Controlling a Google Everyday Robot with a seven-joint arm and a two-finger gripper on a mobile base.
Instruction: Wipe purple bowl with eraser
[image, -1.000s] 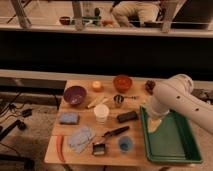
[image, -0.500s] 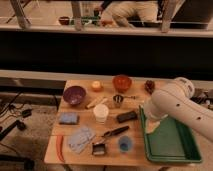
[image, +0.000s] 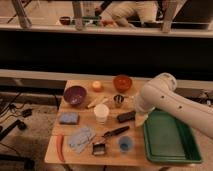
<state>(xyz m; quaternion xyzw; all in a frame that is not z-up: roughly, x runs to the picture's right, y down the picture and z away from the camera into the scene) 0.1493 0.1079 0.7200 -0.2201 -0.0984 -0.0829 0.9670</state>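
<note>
The purple bowl (image: 75, 95) sits at the table's back left, round, dark and empty. The eraser (image: 126, 117), a small dark block, lies flat near the table's middle, right of the white cup (image: 101, 113). My white arm (image: 160, 95) reaches in from the right. Its gripper (image: 141, 119) hangs well above the table on the eraser's right, largely covered by the arm. It looks open and nothing is held. The eraser rests on the wood, more than a bowl's width from the purple bowl.
An orange bowl (image: 122, 82), an orange ball (image: 97, 86) and a metal cup (image: 118, 100) stand at the back. A blue pad (image: 69, 118), blue cloth (image: 81, 138), black-handled brush (image: 116, 132) and small blue cup (image: 125, 144) lie in front. A green tray (image: 170, 150) is at the right.
My arm has swung left over the green tray's back left corner, bringing the gripper closer to the eraser. The objects on the table have not moved.
</note>
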